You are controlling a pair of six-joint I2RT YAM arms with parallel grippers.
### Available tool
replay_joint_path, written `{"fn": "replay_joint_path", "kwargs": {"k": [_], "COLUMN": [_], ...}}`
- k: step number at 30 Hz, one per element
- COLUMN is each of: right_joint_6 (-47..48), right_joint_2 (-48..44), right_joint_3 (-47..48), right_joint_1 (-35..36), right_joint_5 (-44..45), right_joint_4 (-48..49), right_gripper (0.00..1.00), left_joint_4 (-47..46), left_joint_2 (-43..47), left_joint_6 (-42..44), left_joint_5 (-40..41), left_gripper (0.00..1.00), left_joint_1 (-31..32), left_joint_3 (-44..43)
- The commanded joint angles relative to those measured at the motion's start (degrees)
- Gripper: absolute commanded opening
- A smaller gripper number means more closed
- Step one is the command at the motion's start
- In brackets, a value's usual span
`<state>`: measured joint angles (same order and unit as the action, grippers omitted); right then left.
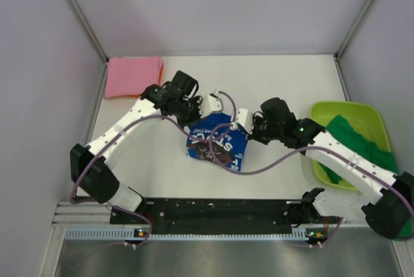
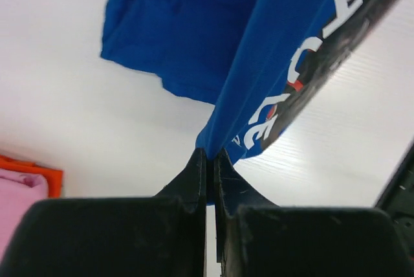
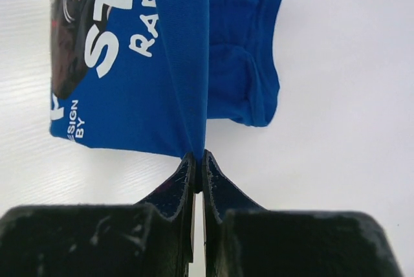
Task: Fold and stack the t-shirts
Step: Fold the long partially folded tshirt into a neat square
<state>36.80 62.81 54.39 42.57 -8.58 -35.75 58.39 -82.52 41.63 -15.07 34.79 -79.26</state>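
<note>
The royal blue t-shirt with dark print and white lettering hangs between both grippers above the table's middle. My left gripper is shut on its left top edge; in the left wrist view the cloth is pinched at the fingertips. My right gripper is shut on its right top edge; in the right wrist view the cloth runs into the closed tips. A folded pink t-shirt lies at the back left. A green t-shirt lies in the tub.
A lime-green plastic tub stands at the right edge of the table, under my right arm. An orange edge shows beneath the pink shirt in the left wrist view. Grey walls close in the table on three sides.
</note>
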Motion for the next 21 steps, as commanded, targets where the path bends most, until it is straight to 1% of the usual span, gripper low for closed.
{"fn": "replay_joint_path", "kwargs": {"k": [1,4,6,12,17,19,20,21], "right_joint_6": [-0.94,-0.68,-0.24,-0.41,-1.64,-1.73,-1.73,-1.90], "right_joint_2": [6.43,10.83,13.73,21.73,26.92,28.94,30.17,31.31], "right_joint_3": [2.73,2.74,2.65,4.23,5.55,5.72,5.90,6.25], "right_joint_1": [-7.83,-12.49,-14.26,-18.04,-21.03,-21.47,-21.47,-21.73], "right_joint_5": [0.49,-0.64,-1.79,-2.06,-1.70,-1.62,-1.53,-1.53], "right_joint_4": [2.78,7.43,10.24,15.70,19.13,20.54,20.98,21.85], "right_gripper": [0.00,0.00,0.00,0.00,0.00,0.00,0.00,0.00], "left_joint_4": [-3.98,-4.08,-3.90,-7.06,-10.04,-11.71,-12.50,-13.03], "left_joint_2": [-8.95,-15.72,-19.59,-29.61,-36.03,-38.05,-39.20,-40.16], "left_joint_6": [-1.46,-2.16,-2.25,-3.30,-4.71,-4.98,-5.06,-4.98], "left_joint_5": [10.67,10.50,10.50,12.69,13.40,14.54,14.54,16.46], "left_gripper": [0.00,0.00,0.00,0.00,0.00,0.05,0.10,0.14], "left_joint_1": [-3.67,-4.81,-5.08,-5.52,-5.60,-5.52,-5.52,-5.52], "left_joint_3": [-9.05,-14.68,-17.40,-22.68,-28.04,-28.84,-29.45,-29.98]}}
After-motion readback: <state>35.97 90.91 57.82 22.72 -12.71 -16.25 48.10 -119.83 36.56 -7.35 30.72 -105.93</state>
